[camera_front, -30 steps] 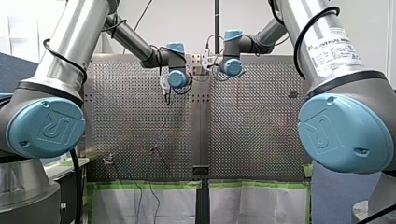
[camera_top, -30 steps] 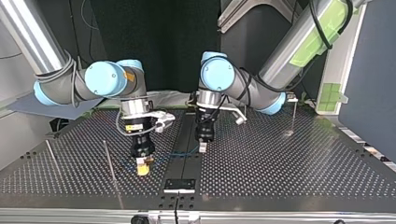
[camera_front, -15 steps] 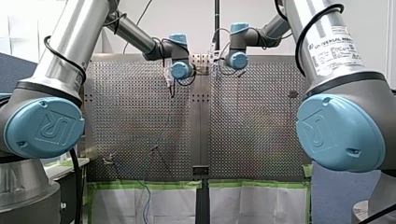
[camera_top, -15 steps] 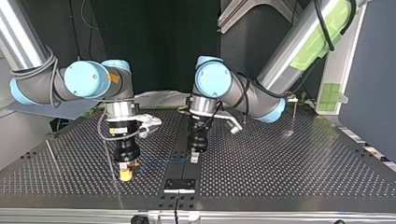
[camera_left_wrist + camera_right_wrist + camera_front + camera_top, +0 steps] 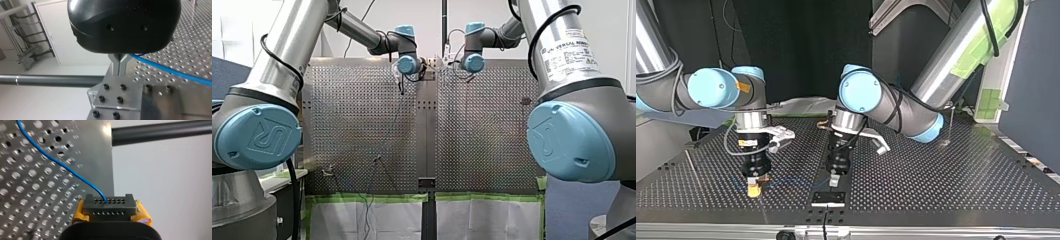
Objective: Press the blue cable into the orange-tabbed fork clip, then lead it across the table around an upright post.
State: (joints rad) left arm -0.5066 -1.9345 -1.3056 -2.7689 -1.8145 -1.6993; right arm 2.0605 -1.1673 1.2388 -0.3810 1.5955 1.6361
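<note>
Close to the table [image 5: 936,180] edge nearest the top view's camera, both my pincers hang low over the perforated plate. My right gripper [image 5: 108,206] is clamped on a black connector block between its yellow pads: the blue line enters the top of the block and curves away over the holes. My left gripper [image 5: 119,71] has its metal fingers [image 5: 115,66] closed tip to tip above a bolted bracket [image 5: 130,100]. The cable comes out at their roots and runs off sideways across the plate. Between the two pincers the cable lies low over the table. A thin post [image 5: 690,165] stands well apart, at the top view's left.
</note>
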